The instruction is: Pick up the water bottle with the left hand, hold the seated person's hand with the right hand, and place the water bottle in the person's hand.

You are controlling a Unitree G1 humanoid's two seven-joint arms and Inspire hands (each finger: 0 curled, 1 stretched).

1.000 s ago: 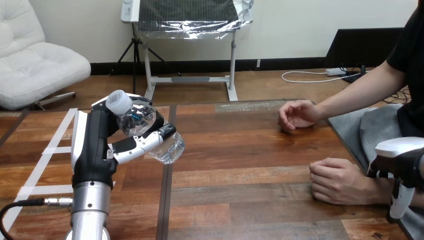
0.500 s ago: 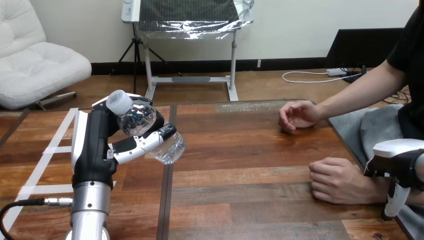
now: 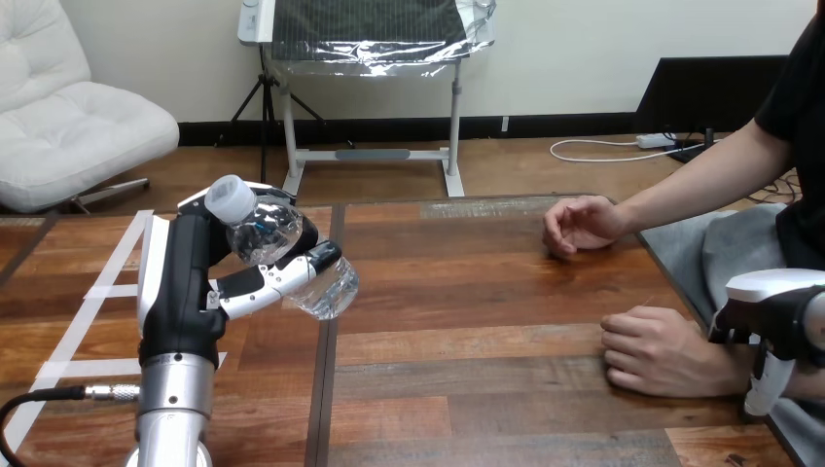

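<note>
My left hand (image 3: 185, 282) is raised over the table's left part and shut on a clear water bottle (image 3: 292, 255). The bottle is tilted, with its white cap (image 3: 231, 198) up and to the left and its base down to the right. The person's nearer hand (image 3: 660, 350) rests as a loose fist on the table at the right. My right hand (image 3: 778, 309) is at the right edge, over that hand's wrist and against it; whether it grips the wrist I cannot tell. The person's farther hand (image 3: 576, 224) rests curled on the table further back.
The wooden table (image 3: 467, 321) has a dark seam running front to back just below the bottle. White tape lines (image 3: 102, 292) mark its left part. The person's forearm reaches in from the upper right to the farther hand.
My right hand has barely moved at the person's wrist. My left hand and the bottle have stayed nearly still.
</note>
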